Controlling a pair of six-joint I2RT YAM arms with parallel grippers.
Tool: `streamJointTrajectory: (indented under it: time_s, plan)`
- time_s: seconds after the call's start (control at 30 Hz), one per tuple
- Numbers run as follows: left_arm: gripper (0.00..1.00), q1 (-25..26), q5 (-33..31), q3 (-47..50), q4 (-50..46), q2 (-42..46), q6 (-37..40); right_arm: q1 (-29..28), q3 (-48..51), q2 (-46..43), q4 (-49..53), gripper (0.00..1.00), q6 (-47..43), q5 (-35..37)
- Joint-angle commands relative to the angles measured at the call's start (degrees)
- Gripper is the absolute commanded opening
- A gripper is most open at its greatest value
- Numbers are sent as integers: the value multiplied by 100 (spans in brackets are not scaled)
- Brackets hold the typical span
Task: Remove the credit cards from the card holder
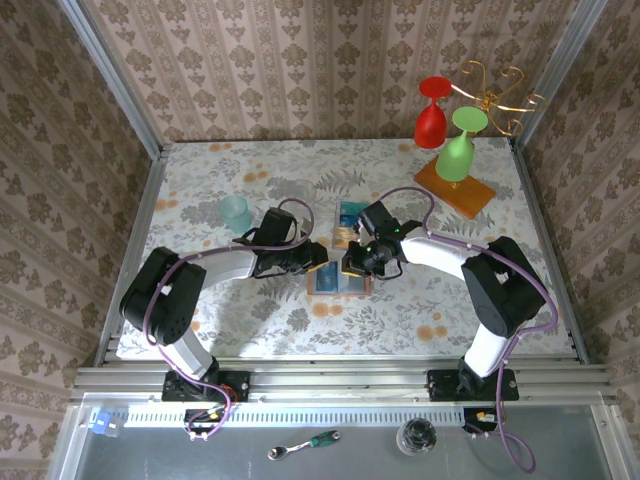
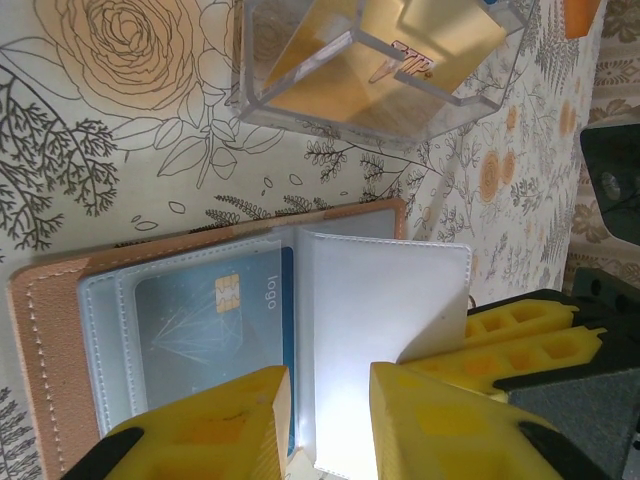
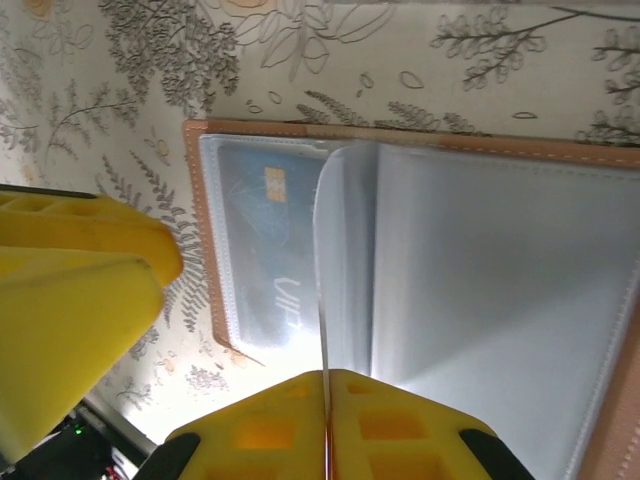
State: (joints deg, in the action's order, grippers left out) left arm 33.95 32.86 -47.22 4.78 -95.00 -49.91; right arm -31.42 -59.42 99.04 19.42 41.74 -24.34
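Note:
The card holder (image 1: 338, 283) lies open on the flowered table, tan rim up, with grey-blue pocket panels (image 3: 500, 280). A blue-teal credit card (image 2: 205, 315) with a chip sits inside the left pocket (image 3: 262, 250). My right gripper (image 3: 326, 378) is shut on the edge of a thin pocket panel, which stands up from the fold. My left gripper (image 2: 330, 385) hovers low by the holder's left end, its yellow fingers (image 2: 225, 420) apart with nothing pinched. An orange-tan credit card (image 2: 420, 45) lies in a clear plastic box (image 2: 300, 110) just beyond the holder.
A pale green cup (image 1: 236, 213) stands behind the left arm. At the back right an orange wooden slab (image 1: 470, 195) carries a gold rack with a red goblet (image 1: 431, 118) and a green goblet (image 1: 457, 150). Patterned walls close three sides.

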Motion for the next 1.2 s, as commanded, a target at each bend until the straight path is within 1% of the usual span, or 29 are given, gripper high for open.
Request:
streamJointTrajectory:
  time_s: [0.0,0.17,0.23,0.4,0.53,0.67,0.93,1.17]
  plan:
    - [28,-56,103,90,139,-3,-68,-22,-11,-163,504,11,-227,494]
    - [29,-72,89,92,95,-20,-37,-22,-35,-297,1090,12,-523,1281]
    - [28,-81,81,82,62,-41,-20,-21,-106,-312,1397,14,-642,1545]
    - [28,-91,58,101,16,-91,12,-20,-350,-329,1881,24,-813,1942]
    - [28,-94,44,124,-11,-120,25,-22,-489,-411,2005,26,-868,2037]
    - [27,-104,-7,135,-89,-131,94,-38,-552,-461,1845,27,-845,1791]
    - [22,-108,-51,257,-145,-72,140,-71,-406,-321,743,27,-350,585]
    - [16,-157,-131,390,-321,56,274,-153,-435,44,156,27,-99,67]
